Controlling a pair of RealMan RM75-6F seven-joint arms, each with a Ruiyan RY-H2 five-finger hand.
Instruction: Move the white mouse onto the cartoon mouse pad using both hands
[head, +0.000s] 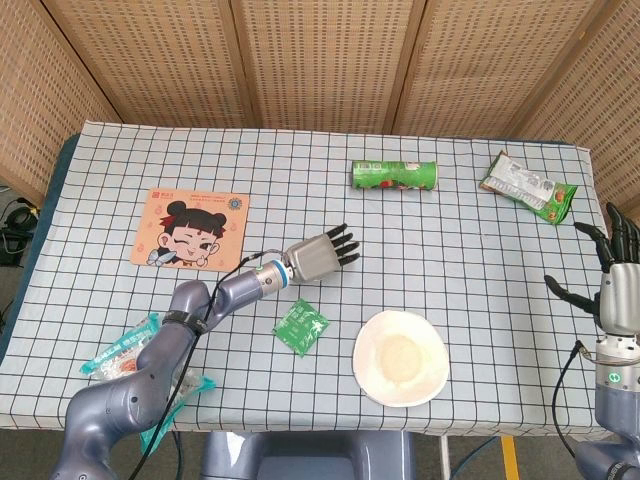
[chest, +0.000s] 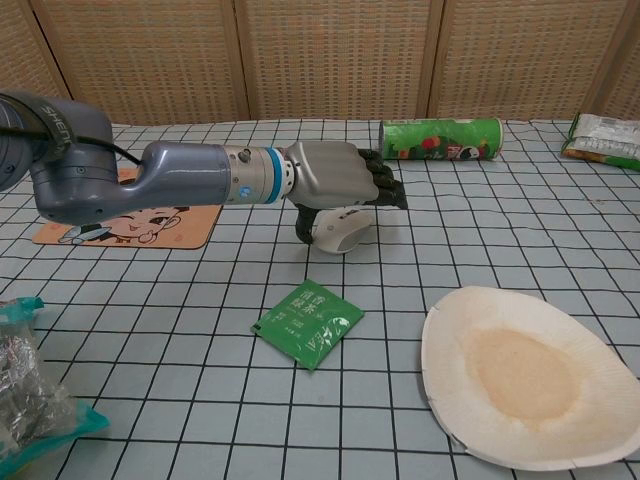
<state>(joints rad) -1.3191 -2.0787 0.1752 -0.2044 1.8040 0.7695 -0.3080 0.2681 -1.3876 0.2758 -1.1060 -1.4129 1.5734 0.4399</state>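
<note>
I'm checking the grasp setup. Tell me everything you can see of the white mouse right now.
The white mouse is a small rounded glossy shell, plastic by the look, lying flat on the checked tablecloth near the table's middle, right of the cartoon pad. The left robot hand lies flat over it, thumb down at its left side; contact is unclear. The head view hides it.
</note>
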